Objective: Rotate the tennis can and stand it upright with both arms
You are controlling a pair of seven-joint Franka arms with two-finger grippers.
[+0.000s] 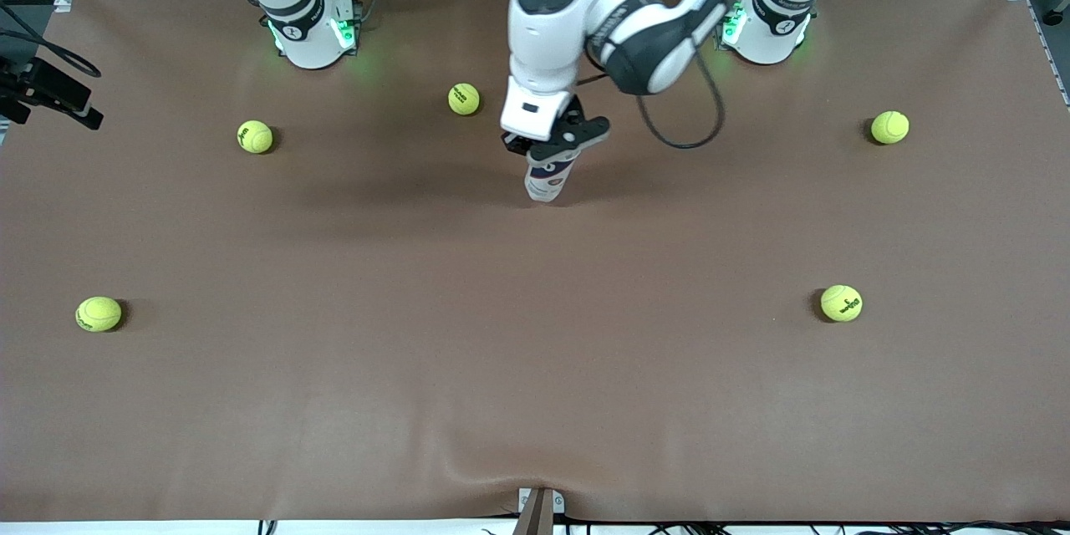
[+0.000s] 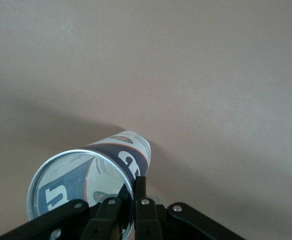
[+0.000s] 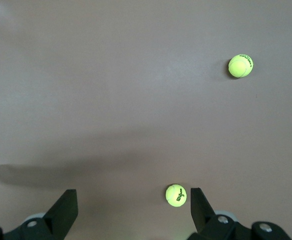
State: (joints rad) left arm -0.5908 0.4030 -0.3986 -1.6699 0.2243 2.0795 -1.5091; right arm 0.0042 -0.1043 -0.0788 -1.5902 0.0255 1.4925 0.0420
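Observation:
The tennis can (image 1: 549, 178) stands nearly upright, slightly tilted, on the brown table between the two bases, its open metal-rimmed mouth up. My left gripper (image 1: 553, 142) is over it, shut on the can's rim. In the left wrist view the can (image 2: 111, 160) shows from above, and the left gripper (image 2: 128, 200) has one finger inside the mouth and one outside the wall. My right gripper (image 3: 132, 200) is open and empty, high over the table. It is at the far left edge of the front view, where that arm's base (image 1: 308, 25) also shows.
Several yellow-green tennis balls lie scattered on the table: one (image 1: 464, 99) close to the can toward the right arm's base, one (image 1: 254, 136) toward the right arm's end, one (image 1: 889, 127) toward the left arm's end. Two more (image 1: 99, 313) (image 1: 841, 303) lie nearer the front camera.

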